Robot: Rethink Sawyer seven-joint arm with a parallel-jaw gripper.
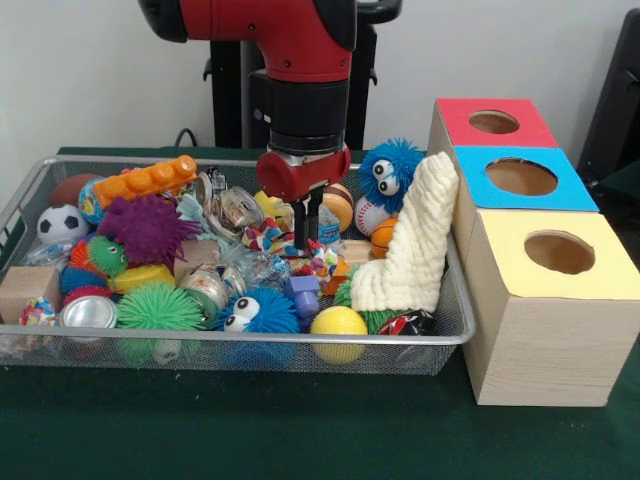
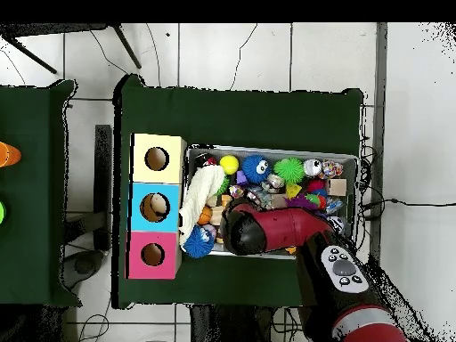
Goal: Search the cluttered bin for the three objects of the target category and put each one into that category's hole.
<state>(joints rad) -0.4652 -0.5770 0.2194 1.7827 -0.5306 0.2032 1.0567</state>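
Note:
The wire mesh bin [image 1: 250, 338] stands on the green table and is full of toys; it also shows in the overhead view [image 2: 267, 148]. To its right is a wooden box with a red hole [image 1: 493, 122], a blue hole [image 1: 521, 177] and a yellow hole [image 1: 559, 252]. My gripper [image 1: 303, 245] hangs straight down over the bin's middle. Its fingers are close together, with the tips in a colourful patterned cloth beside a purple block [image 1: 303, 290]. I cannot tell whether anything is held. In the overhead view the arm [image 2: 267, 230] hides the gripper.
In the bin lie a soccer ball [image 1: 62, 223], a purple spiky ball [image 1: 148, 228], an orange toy [image 1: 150, 180], a green spiky ball [image 1: 158, 308], two blue fuzzy balls with eyes [image 1: 255, 312], a yellow ball [image 1: 338, 322] and a cream knitted cloth [image 1: 415, 240] leaning on the box side.

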